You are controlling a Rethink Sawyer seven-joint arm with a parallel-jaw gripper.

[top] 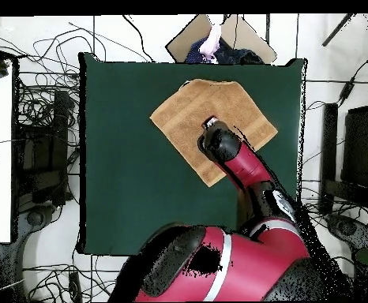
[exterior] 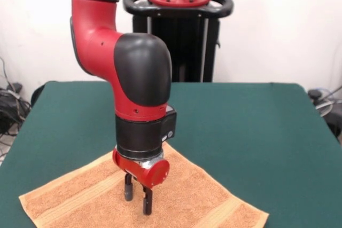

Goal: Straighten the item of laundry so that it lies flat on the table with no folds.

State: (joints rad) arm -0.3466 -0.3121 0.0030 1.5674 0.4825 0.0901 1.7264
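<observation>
The orange-tan towel (exterior: pixel 208 190) lies spread like a diamond on the green table (exterior: pixel 256 126), at the side away from the robot's pedestal. Its border bands show near two edges. In the overhead view the towel (top: pixel 183 118) looks mostly flat. Its corner farthest from the robot ends in a straight line, and I cannot tell if it is folded. My gripper (exterior: pixel 138 205) points straight down over the towel's middle, with its two black fingers apart and tips at or just above the cloth. Nothing is held. In the overhead view the wrist (top: pixel 219 146) hides the fingers.
The green table (top: pixel 124 158) stretches wide to both sides of the towel. A cardboard box with cloth items in it shows at the table's far edge in the overhead view. Cables and equipment lie on the floor around the table.
</observation>
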